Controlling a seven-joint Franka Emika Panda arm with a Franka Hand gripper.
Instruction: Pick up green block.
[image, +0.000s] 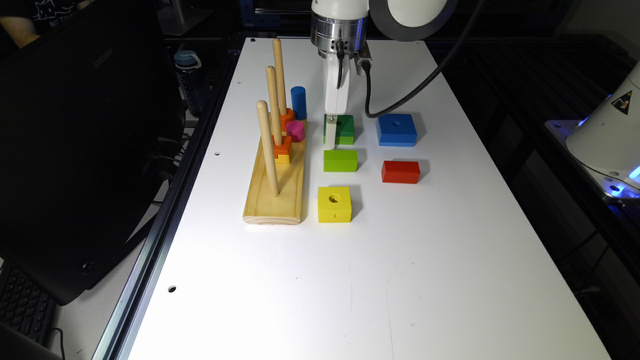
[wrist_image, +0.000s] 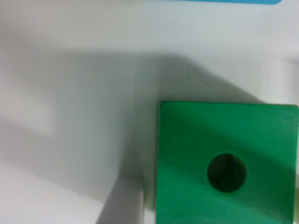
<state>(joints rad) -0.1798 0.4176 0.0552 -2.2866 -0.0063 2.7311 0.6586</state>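
Green block sitting on the white desk in the upper middle of the exterior frame, dark green top with a round hole over a lighter lime layer. In the wrist picture, same green block seen from above, close, hole clearly visible. End effector lowered right at the block's edge on the exterior view's left, one pale finger overlapping that side; cannot tell whether released or clenched, nor whether touching the block. Just below the block in the frame, a solid lime-green block; below that, a yellow block with a hole. To the right, a blue block with a hole, and a red block beneath it. Left of centre, a wooden peg board with 3 upright pegs, orange and yellow pieces stacked on 2 of them, a pink piece also on the board and a blue cylinder standing beside it. Far left, a dark laptop and a water bottle off the desk.
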